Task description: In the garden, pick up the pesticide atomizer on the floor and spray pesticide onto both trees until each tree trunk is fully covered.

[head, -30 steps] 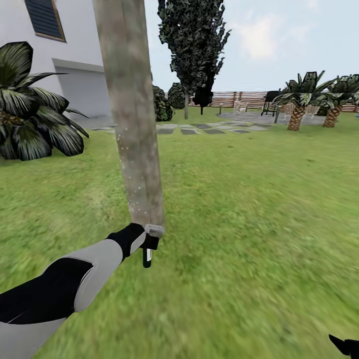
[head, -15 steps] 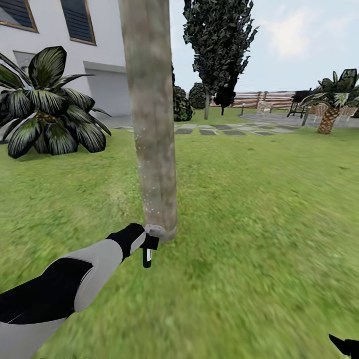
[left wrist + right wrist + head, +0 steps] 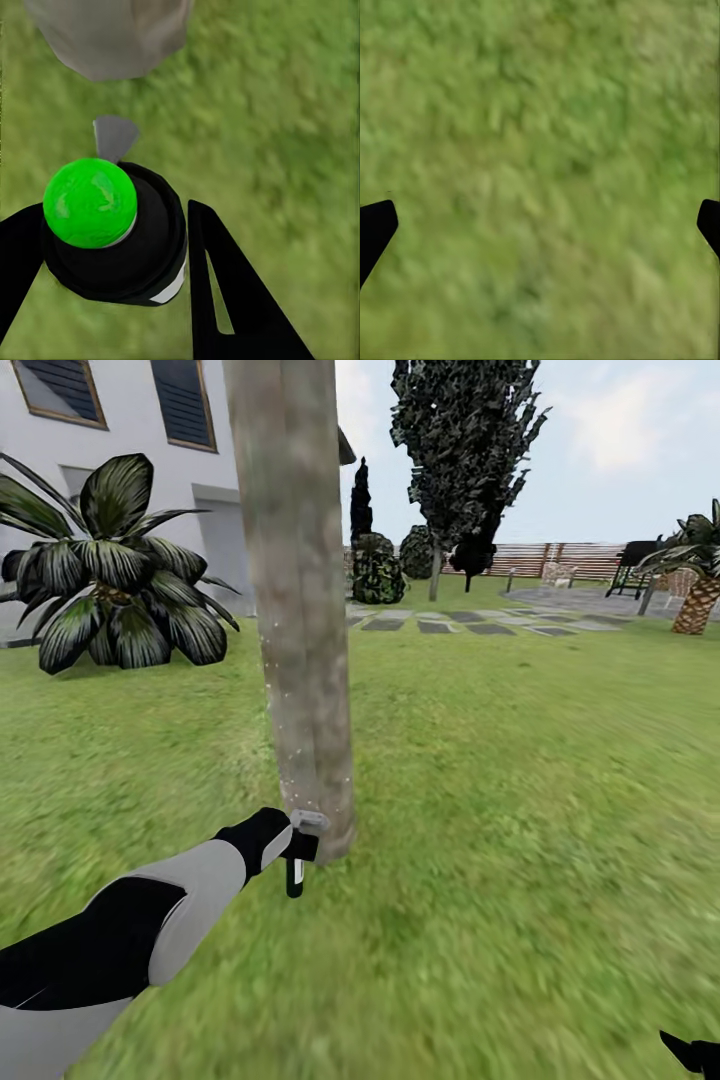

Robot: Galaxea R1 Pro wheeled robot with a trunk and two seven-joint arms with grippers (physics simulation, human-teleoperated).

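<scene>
The pesticide atomizer (image 3: pixel 112 225) (green cap, black body) sits clamped in the left gripper (image 3: pixel 296 852), its nozzle right at the foot of the tree trunk (image 3: pixel 300 610). The right gripper (image 3: pixel 540 225) hangs spread wide over the lawn (image 3: pixel 520 780).

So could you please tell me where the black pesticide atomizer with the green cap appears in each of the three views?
Head view: black pesticide atomizer with green cap, lower left of centre, at the left gripper, beside the mottled grey-brown tree trunk base.
Left wrist view: atomizer between the jaws, nozzle toward the trunk.
Right wrist view: grass alone; atomizer absent.
Shared landmark: the trunk.
</scene>
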